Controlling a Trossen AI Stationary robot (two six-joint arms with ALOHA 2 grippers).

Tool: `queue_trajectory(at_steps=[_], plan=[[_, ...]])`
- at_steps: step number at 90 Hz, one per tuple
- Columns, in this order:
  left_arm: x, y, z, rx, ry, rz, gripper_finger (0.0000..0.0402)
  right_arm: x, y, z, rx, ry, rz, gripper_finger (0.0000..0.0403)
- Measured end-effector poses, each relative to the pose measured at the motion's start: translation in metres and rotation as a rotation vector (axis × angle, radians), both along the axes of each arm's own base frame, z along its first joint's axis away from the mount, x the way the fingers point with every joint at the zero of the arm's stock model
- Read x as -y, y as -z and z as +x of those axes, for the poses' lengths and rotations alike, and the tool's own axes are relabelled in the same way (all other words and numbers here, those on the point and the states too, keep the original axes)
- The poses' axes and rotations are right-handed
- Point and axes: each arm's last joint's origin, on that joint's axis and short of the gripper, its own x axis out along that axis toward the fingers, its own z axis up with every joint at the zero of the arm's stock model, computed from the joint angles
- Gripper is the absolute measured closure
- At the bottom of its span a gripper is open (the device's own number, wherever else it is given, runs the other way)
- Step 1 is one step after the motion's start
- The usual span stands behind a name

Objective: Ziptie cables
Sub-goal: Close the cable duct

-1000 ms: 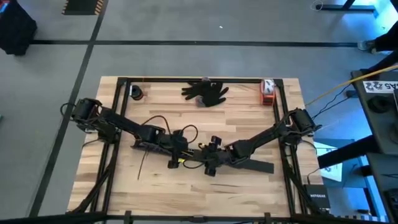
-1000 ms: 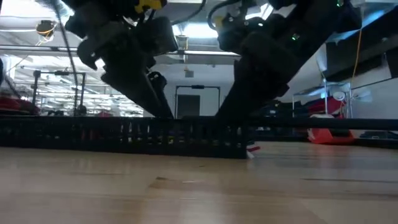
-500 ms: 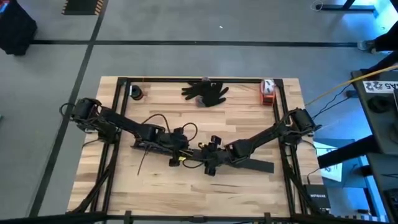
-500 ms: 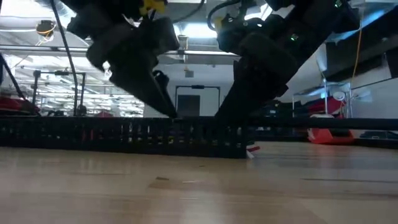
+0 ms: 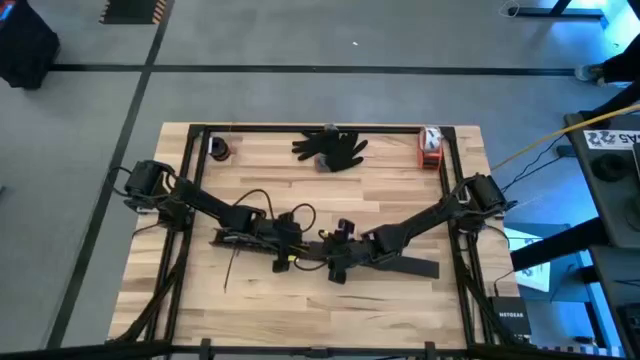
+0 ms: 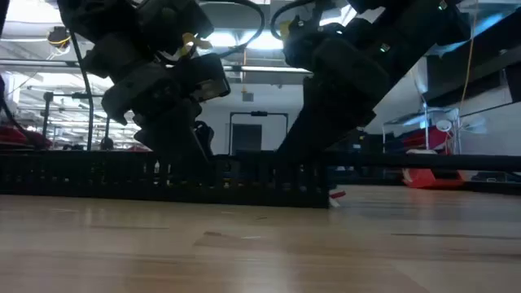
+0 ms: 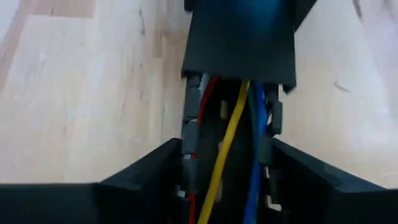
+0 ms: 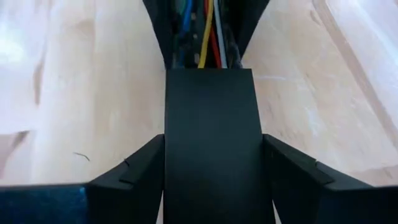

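Note:
A long black slotted bar (image 5: 300,250) lies flat on the wooden table, running left to right across its middle. The cables (image 7: 227,140), red, yellow and blue, lie lengthwise inside its open channel. They also show past the end of a flat black lid (image 8: 211,137) that covers part of the bar. My left gripper (image 5: 283,252) straddles the open stretch of the bar. My right gripper (image 5: 338,265) straddles the covered stretch just to its right. Each is shut on the bar. My left gripper pinches the bar's two long side walls (image 7: 186,155) between its two fingers, which lie across the bar. It comes down slanting from the table's left. The bar stays flat on the table, cables loose in its channel. My right gripper clasps the covered part of the bar by the long edges of its lid (image 8: 171,155), one finger on each side. It comes down slanting from the table's right, fingers across the bar. The bar rests on the table.
A black glove (image 5: 330,148) lies at the far edge, a red-and-white object (image 5: 430,145) at the far right corner, a small dark round thing (image 5: 220,148) at the far left. Thin dark wires loop (image 5: 300,212) behind the bar. A thin strip (image 5: 230,265) lies nearer.
My left gripper has tipped more upright and sunk lower over the bar, shifting a little toward the table's left. The right gripper and the bar have stayed where they were.

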Motion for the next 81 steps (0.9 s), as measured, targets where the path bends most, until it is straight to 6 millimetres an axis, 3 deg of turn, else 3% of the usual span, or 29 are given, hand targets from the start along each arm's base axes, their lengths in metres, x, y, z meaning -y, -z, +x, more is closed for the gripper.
queue_trajectory(at_steps=[13,31,60,81], plan=[[0.004,0.003,0.004,0.033,0.017,-0.003,0.0213,0.003,-0.002,0.006,0.046,-0.018,0.004,0.0178],[0.008,0.006,0.011,0.062,0.027,-0.015,0.0192,0.016,-0.001,0.017,0.037,-0.019,0.020,0.0178],[0.004,0.004,0.014,0.058,-0.002,-0.037,0.0147,0.017,-0.001,0.016,-0.009,-0.003,-0.001,0.0178],[-0.002,-0.020,0.008,0.004,-0.028,-0.086,0.0120,0.021,0.000,0.016,-0.022,0.014,-0.025,0.0178]])
